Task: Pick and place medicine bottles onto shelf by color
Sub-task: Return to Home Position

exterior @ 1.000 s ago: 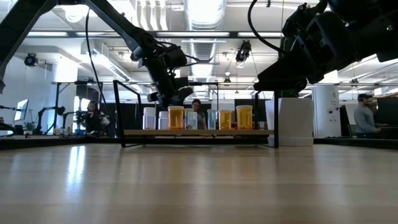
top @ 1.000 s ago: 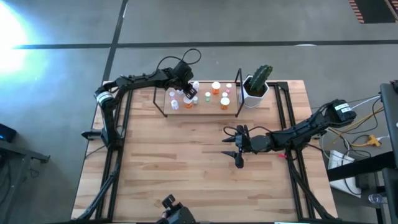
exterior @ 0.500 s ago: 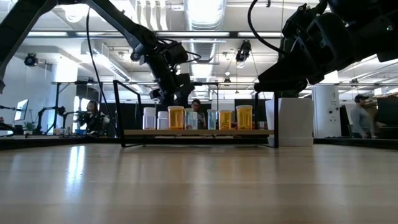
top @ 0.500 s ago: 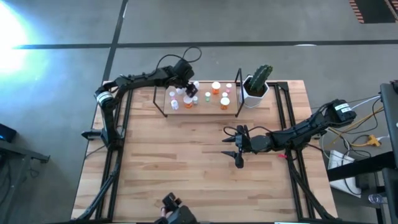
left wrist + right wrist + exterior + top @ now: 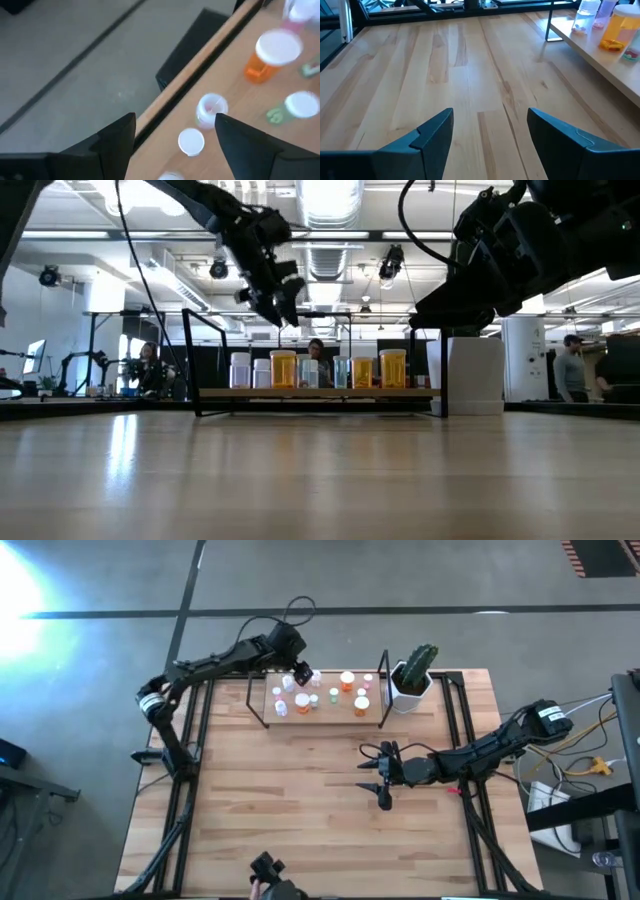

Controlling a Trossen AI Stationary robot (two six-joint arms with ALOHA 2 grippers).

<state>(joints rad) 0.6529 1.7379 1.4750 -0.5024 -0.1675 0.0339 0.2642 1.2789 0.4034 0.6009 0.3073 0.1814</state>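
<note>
The shelf stands at the table's far middle, a wood board in a black frame. Several medicine bottles stand on it: pink and orange ones at its left, orange ones at its right. The low view shows them in a row. My left gripper hangs open above the shelf's far left corner, well over the bottle caps, with nothing between its fingers. An orange bottle and a small pink one show below it. My right gripper waits open over bare table at the middle right.
A white square pot with a green cactus stands just right of the shelf. Black rails run along the table's sides. Bare wood fills the table's middle and near half. People move in the room behind.
My left gripper has opened just above the bottles at the shelf's left end. It has then risen clear of them and drawn a little toward the table's far edge. The bottles stand as before. My right arm has kept still.
</note>
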